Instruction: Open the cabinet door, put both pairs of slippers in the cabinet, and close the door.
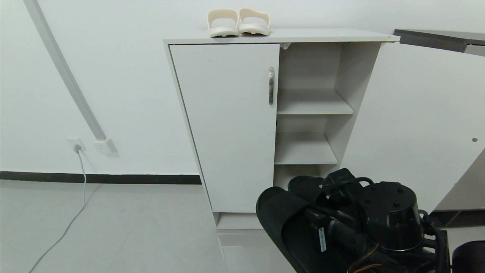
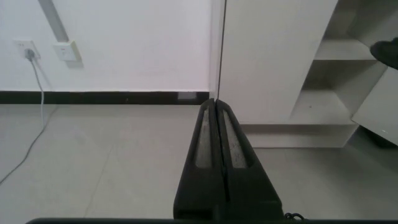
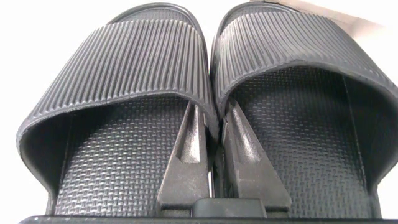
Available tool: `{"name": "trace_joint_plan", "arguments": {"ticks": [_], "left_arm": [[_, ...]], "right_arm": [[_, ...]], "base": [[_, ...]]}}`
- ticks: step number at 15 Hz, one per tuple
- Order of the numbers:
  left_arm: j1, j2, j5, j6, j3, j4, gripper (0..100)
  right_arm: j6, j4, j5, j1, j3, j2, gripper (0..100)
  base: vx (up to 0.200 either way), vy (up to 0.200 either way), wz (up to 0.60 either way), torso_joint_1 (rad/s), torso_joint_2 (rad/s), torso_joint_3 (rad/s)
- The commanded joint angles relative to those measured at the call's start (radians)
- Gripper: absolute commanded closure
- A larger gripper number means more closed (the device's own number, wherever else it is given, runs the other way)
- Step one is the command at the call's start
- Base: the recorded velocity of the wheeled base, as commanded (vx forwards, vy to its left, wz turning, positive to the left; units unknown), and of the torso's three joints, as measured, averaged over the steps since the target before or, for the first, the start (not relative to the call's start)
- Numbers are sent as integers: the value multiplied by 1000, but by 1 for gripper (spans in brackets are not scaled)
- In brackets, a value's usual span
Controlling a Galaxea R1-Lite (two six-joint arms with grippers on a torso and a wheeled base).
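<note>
A pair of white slippers sits on top of the white cabinet. The cabinet's left door is closed; its right door stands swung open, baring two shelves. My right gripper is shut on the inner edges of a pair of black slippers, pinching them side by side. In the head view the black slippers hang low in front of the open compartment, outside it. My left gripper is shut with nothing in it, low above the floor, facing the cabinet from a distance.
A metal handle sits on the closed left door. A wall socket with a grey cable is to the left, the cable trailing over the floor. A dark-topped piece of furniture stands behind the open door. Open floor lies to the left.
</note>
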Motion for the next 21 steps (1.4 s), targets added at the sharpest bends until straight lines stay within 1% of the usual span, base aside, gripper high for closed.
{"name": "trace_joint_plan", "arguments": {"ticks": [1, 3, 5, 6, 8, 11, 19, 21], "left_arm": [[0, 3, -4, -1, 1, 0, 100], [0, 3, -2, -7, 1, 0, 100], [0, 3, -2, -7, 1, 0, 100], [0, 3, -4, -7, 1, 0, 100], [0, 3, -4, -9, 1, 0, 100], [0, 3, -4, -7, 1, 0, 100], [0, 3, -4, -7, 1, 0, 100], [0, 3, -4, -9, 1, 0, 100]], "right_arm": [[1, -1, -61, 7, -55, 35, 100], [3, 0, -190, 23, -130, 103, 100], [10, -3, -340, 23, -216, 190, 100], [30, -1, -366, 23, -255, 222, 100], [79, -1, -373, 20, -291, 247, 100], [87, -1, -373, 16, -293, 249, 100], [92, -1, -373, 7, -278, 264, 100], [93, -1, -371, -13, -276, 273, 100]], "base": [[0, 0, 0, 0, 0, 0], [0, 0, 0, 0, 0, 0], [0, 0, 0, 0, 0, 0], [0, 0, 0, 0, 0, 0], [0, 0, 0, 0, 0, 0], [0, 0, 0, 0, 0, 0], [0, -200, 0, 2, 1, 3], [0, 0, 0, 0, 0, 0]]}}
